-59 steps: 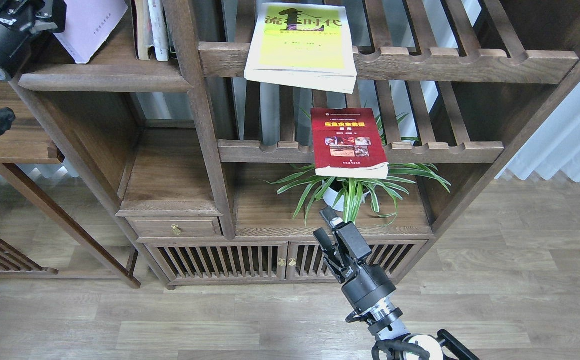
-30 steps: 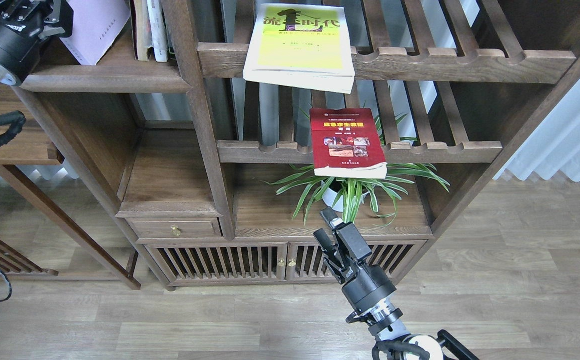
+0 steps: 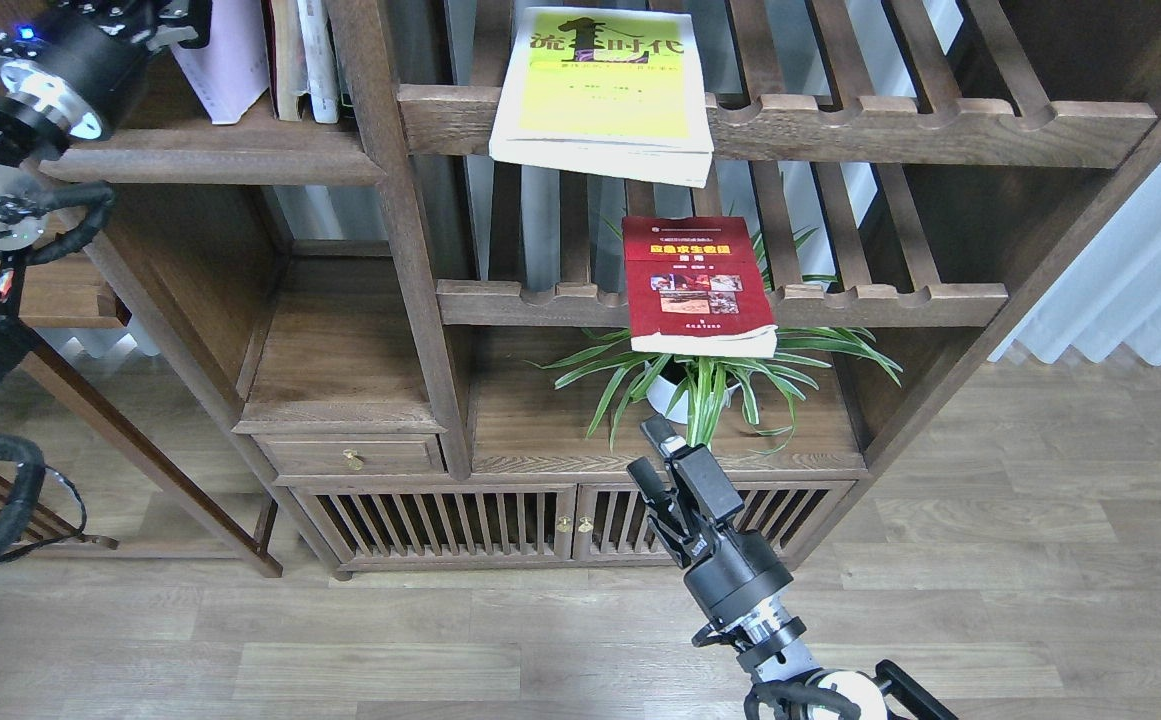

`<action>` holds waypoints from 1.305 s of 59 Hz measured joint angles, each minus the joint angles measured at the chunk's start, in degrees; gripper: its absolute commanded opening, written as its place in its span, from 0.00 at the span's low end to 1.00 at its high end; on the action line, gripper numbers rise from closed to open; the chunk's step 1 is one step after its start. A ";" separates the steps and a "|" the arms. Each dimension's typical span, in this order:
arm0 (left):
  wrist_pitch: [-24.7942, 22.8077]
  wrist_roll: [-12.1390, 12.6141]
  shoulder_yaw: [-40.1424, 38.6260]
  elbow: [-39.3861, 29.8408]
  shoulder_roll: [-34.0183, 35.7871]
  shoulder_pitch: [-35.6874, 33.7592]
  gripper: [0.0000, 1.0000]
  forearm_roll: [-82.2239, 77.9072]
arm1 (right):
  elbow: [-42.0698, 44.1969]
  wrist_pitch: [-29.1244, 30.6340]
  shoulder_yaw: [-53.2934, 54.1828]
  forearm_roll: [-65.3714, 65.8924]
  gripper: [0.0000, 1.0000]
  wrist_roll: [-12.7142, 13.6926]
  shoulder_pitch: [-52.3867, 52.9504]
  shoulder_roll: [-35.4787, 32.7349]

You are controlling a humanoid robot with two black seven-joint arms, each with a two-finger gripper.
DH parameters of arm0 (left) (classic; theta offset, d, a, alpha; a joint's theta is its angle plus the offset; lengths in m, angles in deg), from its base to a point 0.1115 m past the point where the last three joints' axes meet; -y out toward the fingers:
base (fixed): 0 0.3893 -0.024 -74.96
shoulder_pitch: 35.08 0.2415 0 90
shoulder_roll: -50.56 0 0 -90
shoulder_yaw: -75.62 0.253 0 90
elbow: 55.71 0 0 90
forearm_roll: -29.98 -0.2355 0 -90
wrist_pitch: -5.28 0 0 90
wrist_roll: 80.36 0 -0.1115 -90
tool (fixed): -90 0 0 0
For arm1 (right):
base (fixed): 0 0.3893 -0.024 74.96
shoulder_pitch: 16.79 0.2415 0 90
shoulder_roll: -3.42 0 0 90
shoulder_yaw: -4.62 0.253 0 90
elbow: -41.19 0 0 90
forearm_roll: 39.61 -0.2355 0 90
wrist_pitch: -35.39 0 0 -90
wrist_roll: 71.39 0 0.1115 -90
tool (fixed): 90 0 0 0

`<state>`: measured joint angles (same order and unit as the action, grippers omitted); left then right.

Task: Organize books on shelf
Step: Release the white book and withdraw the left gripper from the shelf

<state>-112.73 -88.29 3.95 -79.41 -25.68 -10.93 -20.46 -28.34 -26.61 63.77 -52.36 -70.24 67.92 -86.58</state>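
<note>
Left gripper [image 3: 165, 10] is up at the top left corner against the lavender book [image 3: 230, 55], which stands nearly upright on the solid shelf [image 3: 210, 160] beside a few other upright books [image 3: 305, 55]; can't tell if its fingers are clamped. Right gripper [image 3: 655, 452] hangs low, fingers spread, holding nothing. Yellow-green book [image 3: 602, 90] lies on the upper slatted rack [image 3: 920, 130], red book [image 3: 697, 285] on the lower rack [image 3: 880, 300], above a potted plant [image 3: 710, 385].

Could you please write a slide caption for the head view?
Left end effector rests against the lavender book on the shelf; right end effector idle.
</note>
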 measured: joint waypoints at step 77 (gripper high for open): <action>0.01 -1.21 -0.93 -5.68 -0.59 -1.22 0.43 14.41 | 0.00 0.00 0.00 0.00 0.98 -0.01 0.02 0.00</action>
<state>-112.73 -89.50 3.02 -85.09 -26.26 -12.15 -6.04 -28.34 -26.61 63.77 -52.36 -70.26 67.94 -86.58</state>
